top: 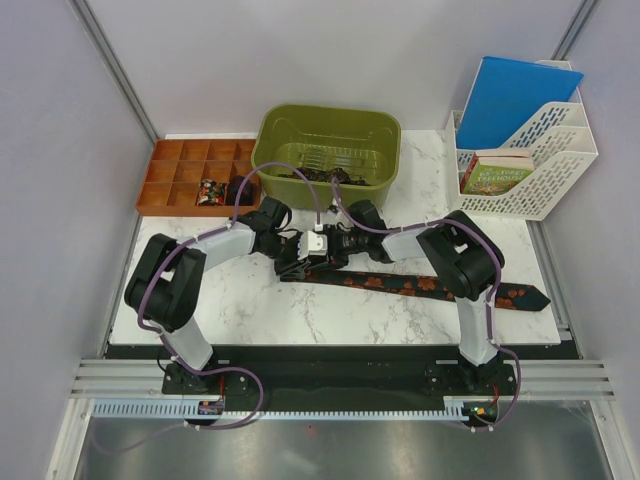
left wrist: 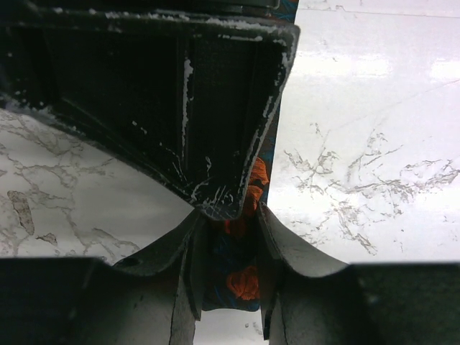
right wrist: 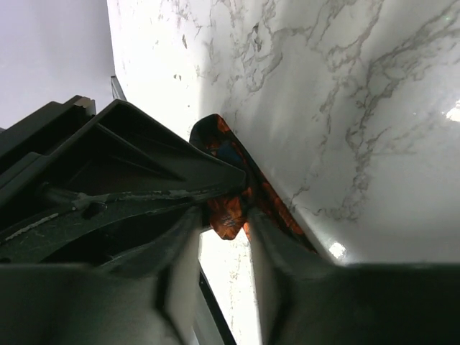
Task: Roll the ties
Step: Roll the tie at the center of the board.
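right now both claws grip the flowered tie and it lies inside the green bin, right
Not inside it. The top external view shows the flowered tie lying on the marble table, in front of the green bin. The left claw and right claw do grip it.

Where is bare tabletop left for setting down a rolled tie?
Bare marble: the strip between the tie and the near edge of the table, widest at the left. A smaller gap lies between the green bin and the white organizer. The centre is crowded: both arms' jaws grip the tie there.
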Tool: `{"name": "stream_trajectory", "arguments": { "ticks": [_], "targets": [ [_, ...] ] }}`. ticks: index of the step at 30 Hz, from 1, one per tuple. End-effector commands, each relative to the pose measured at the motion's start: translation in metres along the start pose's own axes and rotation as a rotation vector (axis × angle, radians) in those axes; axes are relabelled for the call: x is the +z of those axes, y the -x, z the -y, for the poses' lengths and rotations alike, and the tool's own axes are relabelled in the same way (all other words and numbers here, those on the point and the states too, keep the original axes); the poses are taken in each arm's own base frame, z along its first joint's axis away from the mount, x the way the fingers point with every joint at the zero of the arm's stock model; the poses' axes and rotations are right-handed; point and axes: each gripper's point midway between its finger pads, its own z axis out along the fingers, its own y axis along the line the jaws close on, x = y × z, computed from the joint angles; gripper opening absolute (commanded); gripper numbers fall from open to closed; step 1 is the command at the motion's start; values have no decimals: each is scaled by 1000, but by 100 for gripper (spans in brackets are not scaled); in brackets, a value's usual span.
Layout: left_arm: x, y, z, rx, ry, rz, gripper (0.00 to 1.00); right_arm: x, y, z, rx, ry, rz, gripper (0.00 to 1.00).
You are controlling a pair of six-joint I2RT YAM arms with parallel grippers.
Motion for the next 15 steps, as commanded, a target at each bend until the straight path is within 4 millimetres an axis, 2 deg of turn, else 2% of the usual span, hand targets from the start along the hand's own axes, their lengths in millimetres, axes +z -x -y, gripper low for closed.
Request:
{"name": "stream_trajectory", "arguments": {
  "ticks": [1, 5, 6, 8, 9, 11, 15],
  "targets": [
    [6, -3, 0, -24, 4, -4, 38, 1, -1, 0, 11, 9, 15, 33],
    [5, -4, 0, -39, 14, -7, 40, -1, -7, 2, 16, -3, 3, 20],
    [5, -4, 0, -42, 16, -3, 42, -1, -7, 5, -2, -13, 5, 14],
    [1, -3, -1, -57, 25, 3, 44, -1, -10, 11, -2, -31, -11, 9],
    [-2, -5, 1, -57, 29, 5, 48, -1, -9, 11, -13, -34, -13, 4],
    [-13, -7, -1, -58, 52, 22, 54, -1, -11, 16, -23, -54, -24, 0],
    [-31, -13, -6, -52, 87, 34, 59, -2, -11, 21, -39, -72, -25, 0]
  ]
}}
